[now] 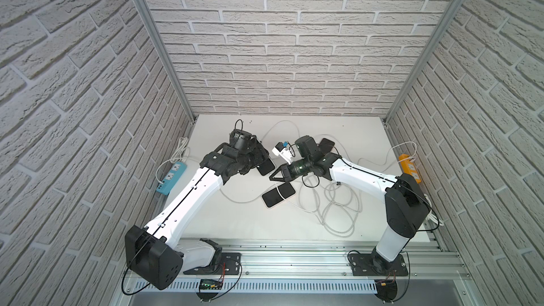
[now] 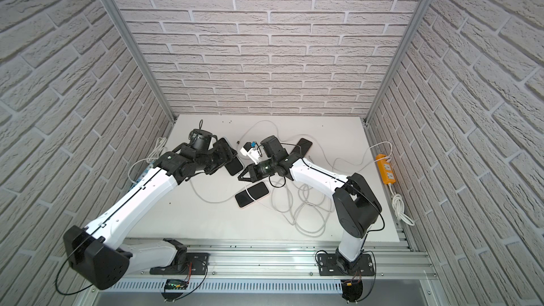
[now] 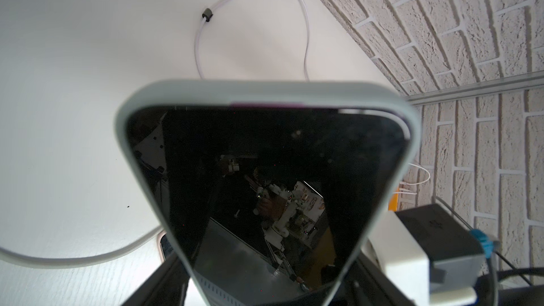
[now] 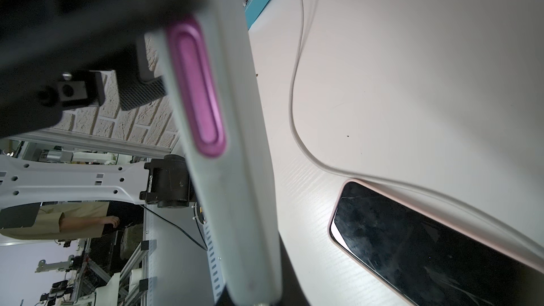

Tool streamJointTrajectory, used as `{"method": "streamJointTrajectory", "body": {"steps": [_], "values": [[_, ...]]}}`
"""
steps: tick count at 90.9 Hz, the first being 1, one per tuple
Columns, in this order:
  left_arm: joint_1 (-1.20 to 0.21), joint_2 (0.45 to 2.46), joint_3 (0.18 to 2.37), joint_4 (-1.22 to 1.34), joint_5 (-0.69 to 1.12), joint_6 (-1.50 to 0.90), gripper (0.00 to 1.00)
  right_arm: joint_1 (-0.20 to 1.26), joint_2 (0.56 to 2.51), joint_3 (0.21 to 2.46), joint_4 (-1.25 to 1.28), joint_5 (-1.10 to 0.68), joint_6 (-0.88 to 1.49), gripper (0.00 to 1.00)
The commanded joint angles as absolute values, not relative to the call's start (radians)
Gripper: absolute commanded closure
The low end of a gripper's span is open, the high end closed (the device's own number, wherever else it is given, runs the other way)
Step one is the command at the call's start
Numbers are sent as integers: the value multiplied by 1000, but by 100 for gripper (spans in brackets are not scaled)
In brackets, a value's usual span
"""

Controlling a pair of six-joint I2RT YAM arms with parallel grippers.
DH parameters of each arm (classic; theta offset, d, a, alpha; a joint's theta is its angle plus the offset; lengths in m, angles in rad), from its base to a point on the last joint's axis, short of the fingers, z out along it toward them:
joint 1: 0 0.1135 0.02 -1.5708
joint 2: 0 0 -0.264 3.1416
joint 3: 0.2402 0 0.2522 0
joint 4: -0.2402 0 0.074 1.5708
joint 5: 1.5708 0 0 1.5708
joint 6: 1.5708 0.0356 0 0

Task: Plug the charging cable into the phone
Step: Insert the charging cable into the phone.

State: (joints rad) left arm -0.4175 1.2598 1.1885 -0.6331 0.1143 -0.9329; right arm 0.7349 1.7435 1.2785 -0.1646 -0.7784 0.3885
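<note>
The left gripper (image 1: pixel 257 160) has its fingers (image 3: pixel 164 285) clamped on the two long sides of the phone (image 1: pixel 265 166) and holds it clear of the worktop (image 1: pixel 223 219), near the middle and toward the back. In both top views the phone's long axis runs diagonally from the back toward the front, and its free end points at the right gripper (image 1: pixel 273 176), which sits just beside it. The screen faces upward.

The phone is black-screened and dark, wrapped in a pale grey-green case (image 3: pixel 265 92). Seen from the right wrist, the free end (image 4: pixel 235 172) carries a long oval cut-out (image 4: pixel 197 92) where the magenta body shows through; the socket itself is too blurred to make out.

The right fingers are closed together. I cannot tell whether a plug sits between them.

White charging cables (image 1: pixel 338 210) lie coiled on the worktop near the right arm. One strand (image 4: pixel 297 83) runs past a pink-cased phone (image 4: pixel 426 245) that lies flat below the held phone. A blue power strip (image 1: pixel 172 178) rests at the left wall and an orange one (image 1: pixel 409 166) at the right.
</note>
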Motion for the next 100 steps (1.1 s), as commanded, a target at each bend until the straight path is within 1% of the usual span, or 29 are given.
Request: {"method": "streamJointTrajectory", "body": {"steps": [1,52,68,100], "values": [[-441,1275,1180,-705,212,-912,100,722,1664,1287,9,-780,353,97],[-445,1299,1143,-701,242,-930,100,716,1688,1333,46,-709,408,97],[-450,1310,1139,-703,256,-930,100,711,1706,1348,101,-732,447,97],[-467,1349,1145,-709,270,-925,100,709,1740,1404,104,-717,439,97]]}}
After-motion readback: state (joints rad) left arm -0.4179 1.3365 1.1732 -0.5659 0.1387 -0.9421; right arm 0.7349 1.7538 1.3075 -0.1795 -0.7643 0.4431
